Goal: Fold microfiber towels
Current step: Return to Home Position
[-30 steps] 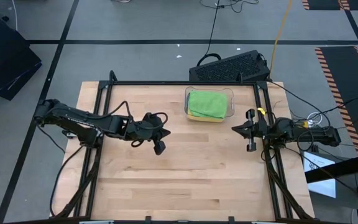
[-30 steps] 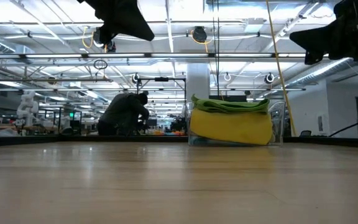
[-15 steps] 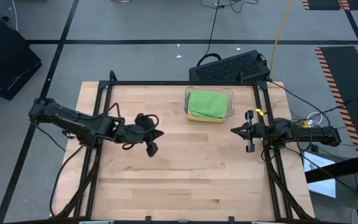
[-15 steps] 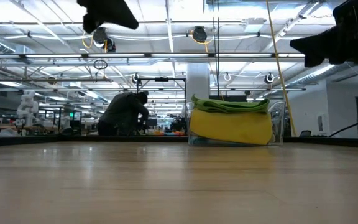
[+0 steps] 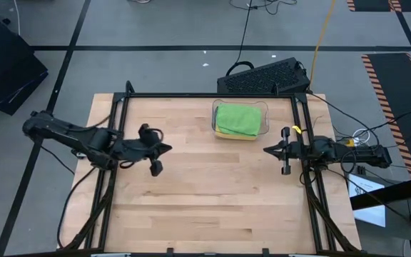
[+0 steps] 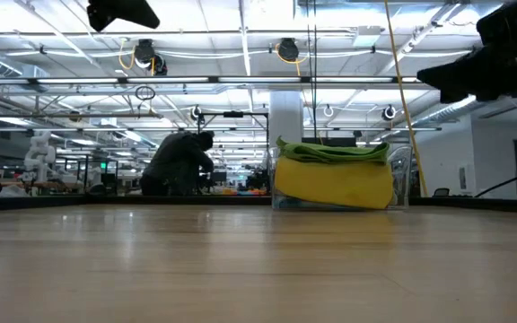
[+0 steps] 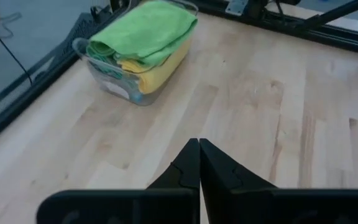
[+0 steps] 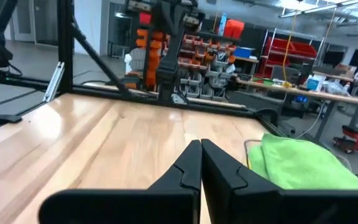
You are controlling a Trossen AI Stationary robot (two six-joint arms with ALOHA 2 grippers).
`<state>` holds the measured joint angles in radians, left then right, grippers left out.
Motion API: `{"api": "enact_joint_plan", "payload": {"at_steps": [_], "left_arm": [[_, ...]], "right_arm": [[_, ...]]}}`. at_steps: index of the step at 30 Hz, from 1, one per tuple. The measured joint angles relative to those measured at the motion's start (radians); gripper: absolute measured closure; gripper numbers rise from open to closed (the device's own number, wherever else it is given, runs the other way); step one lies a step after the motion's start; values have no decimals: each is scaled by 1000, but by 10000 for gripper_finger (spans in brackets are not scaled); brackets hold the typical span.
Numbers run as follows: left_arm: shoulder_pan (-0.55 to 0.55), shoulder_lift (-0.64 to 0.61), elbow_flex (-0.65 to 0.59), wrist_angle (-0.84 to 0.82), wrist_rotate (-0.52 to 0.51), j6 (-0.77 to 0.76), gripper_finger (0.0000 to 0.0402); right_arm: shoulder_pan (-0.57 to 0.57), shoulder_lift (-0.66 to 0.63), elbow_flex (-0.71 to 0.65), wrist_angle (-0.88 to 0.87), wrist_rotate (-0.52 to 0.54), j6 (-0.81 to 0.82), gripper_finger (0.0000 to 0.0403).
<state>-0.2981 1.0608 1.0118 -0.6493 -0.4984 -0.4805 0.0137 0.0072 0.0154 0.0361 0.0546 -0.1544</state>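
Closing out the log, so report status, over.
Left gripper shut, empty, left side. Right gripper shut, empty, right edge. Green towel atop yellow towel in bin. No obstruction seen.

The right claw (image 8: 200,146), fingers together, hovers near the green towel (image 8: 303,165).

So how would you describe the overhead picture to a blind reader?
Seen from above, a clear bin at the far side of a wooden table holds a folded green towel over a yellow towel. Two dark robot arms reach in from the sides, the left gripper and right gripper both shut and empty.
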Motion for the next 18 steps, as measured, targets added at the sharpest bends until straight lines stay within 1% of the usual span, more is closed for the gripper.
{"api": "enact_joint_plan", "payload": {"at_steps": [2,9,14,18], "left_arm": [[-3,-51,-24,-2,0,19,397],[-54,-245,-161,78,5,35,398],[-76,-338,-255,122,0,88,399],[-76,-398,-375,222,1,114,400]], "right_arm": [[-5,19,0,0,-3,0,403],[-6,55,0,-2,-4,-14,403],[-6,59,0,3,-4,-13,403],[-6,59,0,3,-4,-12,403]]}}
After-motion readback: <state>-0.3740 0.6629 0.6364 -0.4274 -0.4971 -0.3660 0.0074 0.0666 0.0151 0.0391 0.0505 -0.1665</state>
